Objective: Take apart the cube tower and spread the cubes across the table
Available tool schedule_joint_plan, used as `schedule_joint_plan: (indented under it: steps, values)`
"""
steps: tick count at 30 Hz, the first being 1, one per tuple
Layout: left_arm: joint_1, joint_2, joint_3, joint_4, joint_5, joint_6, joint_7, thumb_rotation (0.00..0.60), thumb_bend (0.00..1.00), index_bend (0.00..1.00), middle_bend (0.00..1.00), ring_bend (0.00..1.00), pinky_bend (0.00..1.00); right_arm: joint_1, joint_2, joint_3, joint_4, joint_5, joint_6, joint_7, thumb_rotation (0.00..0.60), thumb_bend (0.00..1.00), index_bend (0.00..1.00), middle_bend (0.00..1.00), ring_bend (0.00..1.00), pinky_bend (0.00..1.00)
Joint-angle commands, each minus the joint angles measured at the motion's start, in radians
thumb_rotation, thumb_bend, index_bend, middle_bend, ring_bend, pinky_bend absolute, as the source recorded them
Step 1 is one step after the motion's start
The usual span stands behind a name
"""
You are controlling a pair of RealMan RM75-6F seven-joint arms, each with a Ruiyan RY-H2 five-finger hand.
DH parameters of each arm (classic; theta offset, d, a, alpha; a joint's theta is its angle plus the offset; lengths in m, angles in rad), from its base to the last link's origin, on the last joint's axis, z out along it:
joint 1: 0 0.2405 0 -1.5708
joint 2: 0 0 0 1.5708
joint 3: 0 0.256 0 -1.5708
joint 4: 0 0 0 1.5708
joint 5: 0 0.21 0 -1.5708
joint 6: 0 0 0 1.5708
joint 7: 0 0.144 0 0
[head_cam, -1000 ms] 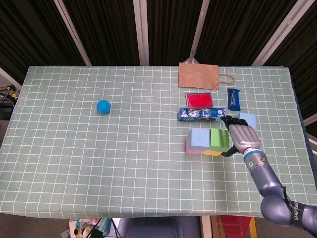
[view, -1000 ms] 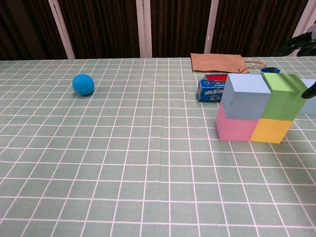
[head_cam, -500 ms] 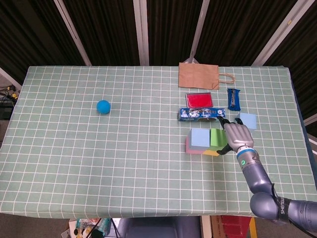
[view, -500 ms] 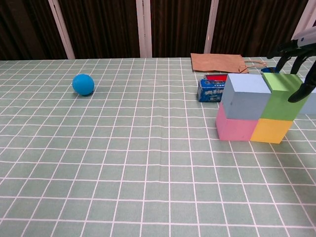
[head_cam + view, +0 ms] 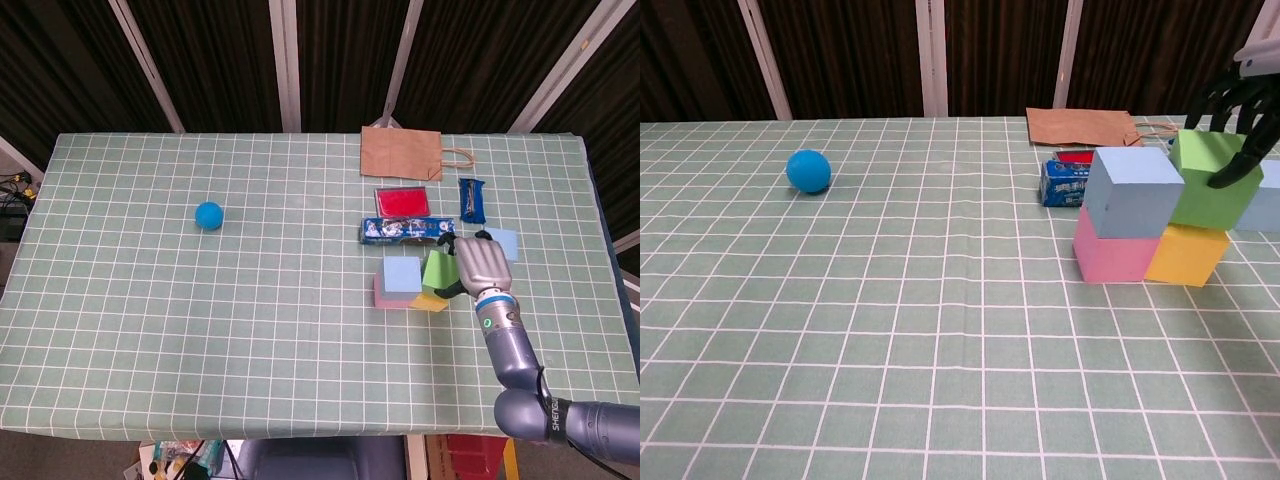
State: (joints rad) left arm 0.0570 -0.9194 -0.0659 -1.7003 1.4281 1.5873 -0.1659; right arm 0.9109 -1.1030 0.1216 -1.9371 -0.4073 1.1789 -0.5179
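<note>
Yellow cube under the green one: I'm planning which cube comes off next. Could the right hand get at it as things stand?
Probably not from above. The green cube, gripped and tilted by the right hand, sits on the yellow cube, and the pink cube adjoins one side. Its front face looks free.

The whole table (image 5: 200, 330) is seen from high above in the head view, angled downward toward the dark curtains. In the chest view, it is seen from low and near, angled downward across it. The cube tower (image 5: 415, 282) (image 5: 1150, 215) is shared by both.
</note>
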Motion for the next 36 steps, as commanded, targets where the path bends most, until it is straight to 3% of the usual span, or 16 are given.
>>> schedule_joint_plan:
  steps: [1,6,10,15,22,28,31,34,36]
  values:
    - [0.0,0.001,0.0,0.0,0.0,0.0,-0.001,0.6,0.38,0.22,0.0,0.0,0.0,-0.026,0.02,0.01,0.019,-0.017,0.037,0.008,0.6,0.18,0.32,0.47,0.57,0.16]
    - [-0.001,-0.001,0.001,-0.001,0.002,-0.002,0.003,0.6,0.38,0.22,0.0,0.0,0.0,-0.076,0.116,0.034,0.015,0.007,0.033,0.051,0.6,0.18,0.32,0.47,0.57,0.16]
    - [0.0,0.0,0.001,-0.003,0.001,-0.002,-0.001,0.6,0.38,0.22,0.0,0.0,0.0,-0.105,0.227,0.034,-0.005,0.053,-0.063,0.07,0.6,0.18,0.32,0.47,0.57,0.16]
    - [0.007,0.005,-0.002,-0.002,-0.007,0.007,-0.017,0.6,0.38,0.22,0.0,0.0,0.0,-0.138,0.329,-0.004,0.012,0.084,-0.206,0.074,0.6,0.18,0.32,0.47,0.57,0.16]
    - [0.011,0.007,-0.004,0.0,-0.01,0.012,-0.025,0.6,0.38,0.22,0.0,0.0,0.0,-0.194,0.326,-0.045,0.085,0.045,-0.311,0.125,0.6,0.18,0.32,0.47,0.57,0.16]
    - [0.01,0.004,-0.002,-0.001,-0.006,0.01,-0.015,0.6,0.38,0.22,0.0,0.0,0.0,-0.222,0.252,-0.071,0.175,0.01,-0.367,0.159,0.6,0.18,0.3,0.47,0.57,0.16]
    - [0.01,0.002,-0.002,-0.002,-0.006,0.011,-0.007,0.6,0.38,0.22,0.0,0.0,0.0,-0.233,0.21,-0.073,0.211,-0.017,-0.372,0.179,0.6,0.18,0.18,0.43,0.49,0.16]
    - [0.009,0.001,-0.003,-0.003,-0.007,0.01,-0.003,0.6,0.38,0.22,0.0,0.0,0.0,-0.236,0.195,-0.079,0.228,-0.044,-0.41,0.192,0.6,0.18,0.03,0.25,0.29,0.1]
    - [0.008,0.0,-0.003,-0.004,-0.009,0.009,0.0,0.6,0.38,0.22,0.0,0.0,0.0,-0.237,0.194,-0.077,0.233,-0.06,-0.437,0.209,0.6,0.18,0.0,0.15,0.18,0.05]
